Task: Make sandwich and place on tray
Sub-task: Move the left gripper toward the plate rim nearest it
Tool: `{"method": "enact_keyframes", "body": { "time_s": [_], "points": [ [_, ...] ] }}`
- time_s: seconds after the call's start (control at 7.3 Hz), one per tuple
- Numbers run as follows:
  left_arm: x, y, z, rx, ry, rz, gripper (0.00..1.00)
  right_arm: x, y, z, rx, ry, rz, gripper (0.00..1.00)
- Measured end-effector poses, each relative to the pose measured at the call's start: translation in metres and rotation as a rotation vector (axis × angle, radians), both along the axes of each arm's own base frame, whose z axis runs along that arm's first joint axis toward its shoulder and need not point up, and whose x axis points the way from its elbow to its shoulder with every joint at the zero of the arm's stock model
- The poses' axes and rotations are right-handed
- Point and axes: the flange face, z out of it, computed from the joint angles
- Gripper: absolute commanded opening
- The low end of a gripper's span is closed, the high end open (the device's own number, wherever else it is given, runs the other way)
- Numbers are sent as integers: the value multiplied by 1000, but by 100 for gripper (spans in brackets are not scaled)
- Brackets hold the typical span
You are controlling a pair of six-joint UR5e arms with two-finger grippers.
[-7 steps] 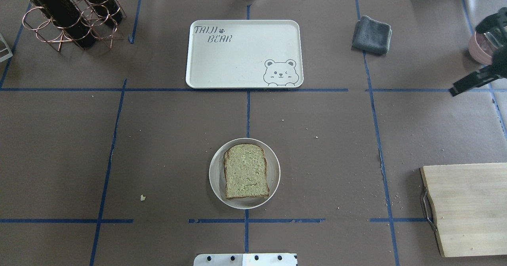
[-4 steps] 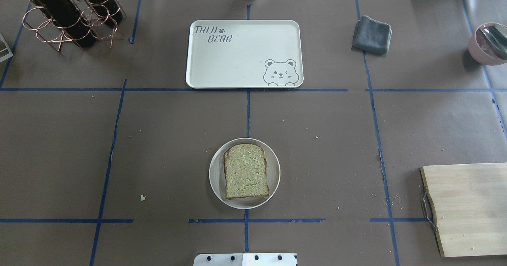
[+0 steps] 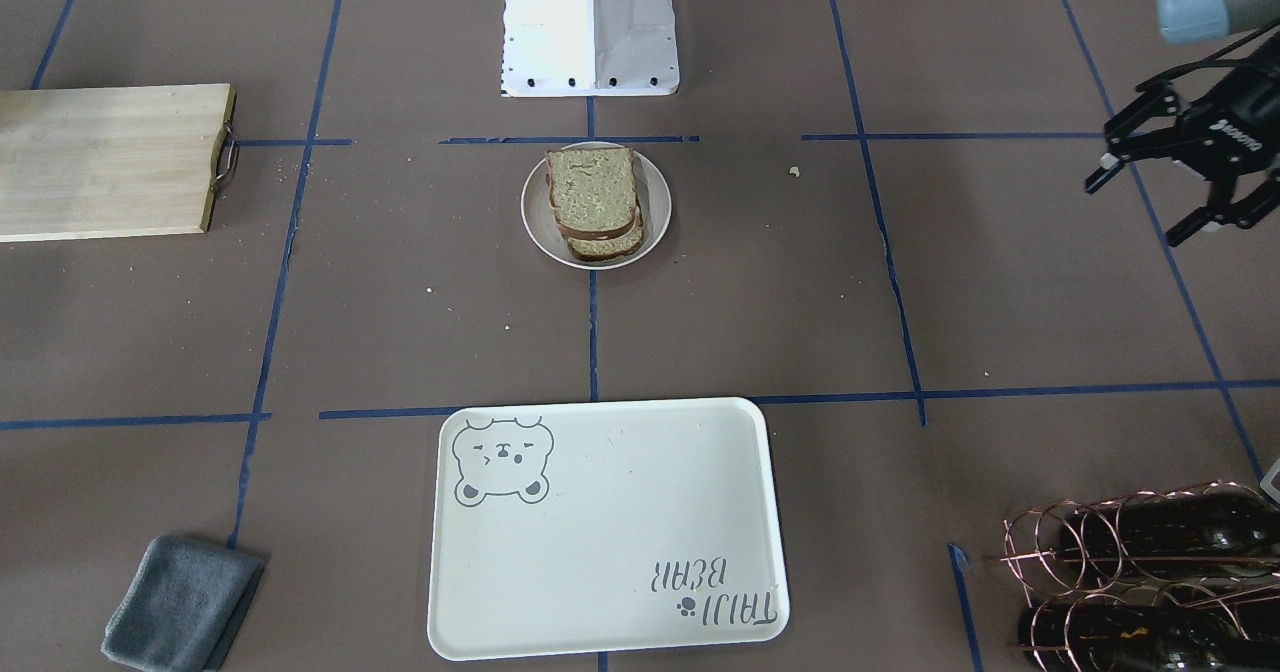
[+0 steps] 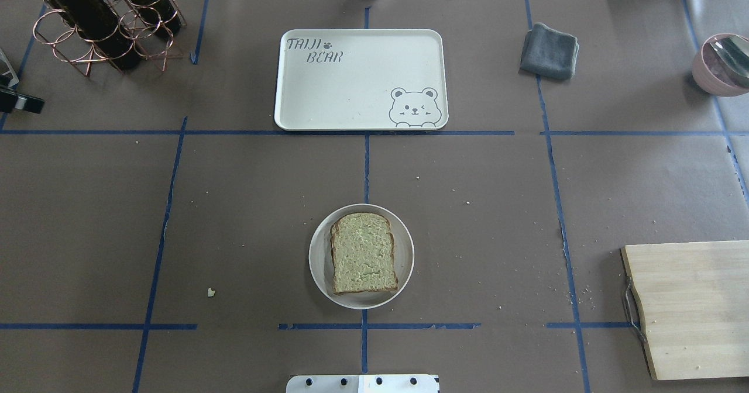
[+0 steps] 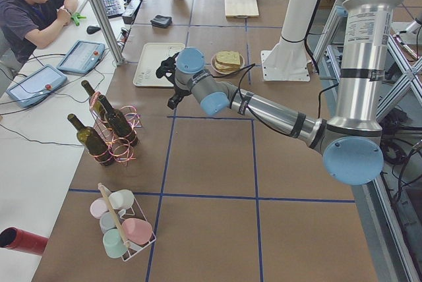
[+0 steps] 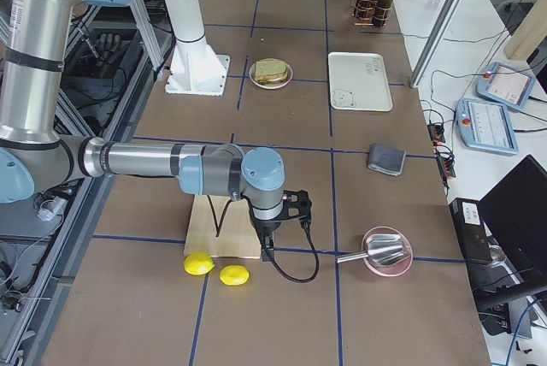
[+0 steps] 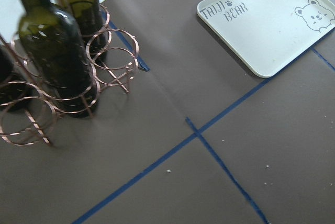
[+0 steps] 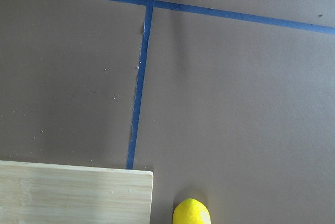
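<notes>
Across the desk (image 4: 234,206) the tray (image 4: 357,89) lies well apart from the round dish (image 4: 319,267) by the robot's base, and the sandwich (image 4: 363,252) sits stacked in that dish, so the carry seems not yet begun: the left pincer (image 3: 1132,214), spread wide at the desk's edge, should straddle both crusts low, squeeze lightly so the slices stay aligned, and set them down flat mid-tray. The right pincer (image 6: 286,212) hangs beside the cutting board (image 6: 214,242), spread wide. Elsewhere a wire rack (image 4: 96,45) holds wine bottles (image 4: 82,7) and a pink bowl (image 4: 711,80) a metal scoop (image 4: 731,57).
</notes>
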Motion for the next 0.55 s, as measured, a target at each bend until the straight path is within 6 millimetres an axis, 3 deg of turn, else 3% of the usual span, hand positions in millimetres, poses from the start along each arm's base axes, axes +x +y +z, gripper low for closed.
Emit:
{"method": "enact_keyframes", "body": {
  "time_s": [0.41,0.55],
  "points": [
    [160,55,-52,-258,54,-90,97,-4,3,8,-20,-57,3,100],
    [210,79,-70,-347,88,-116,88,-4,5,11,-26,-62,3,100]
  ]
}}
